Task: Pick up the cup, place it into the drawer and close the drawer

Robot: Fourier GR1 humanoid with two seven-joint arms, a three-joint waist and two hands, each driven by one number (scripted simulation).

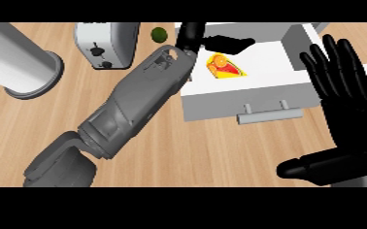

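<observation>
Head view. Left forearm runs diagonally from the lower left up to the open drawer (215,107); the left hand (215,42) sits over the drawer's back left corner. Fingers point right over the white interior; whether they are curled on anything cannot be told, since the wrist covers part of the hand.

Cup (225,67): yellow with red and orange markings, lying inside the drawer just below and slightly right of the left hand. Contact between them cannot be told.

Drawer handle (270,115) is on the front panel, below the cup.

Right hand (342,121) at the right edge, fingers straight and spread upward, thumb out left, holding nothing, just right of the drawer.

On the wooden surface (215,155), left of the left hand: a green fruit (159,34), a toaster (106,44), and a grey cylinder (27,65) farthest out.
</observation>
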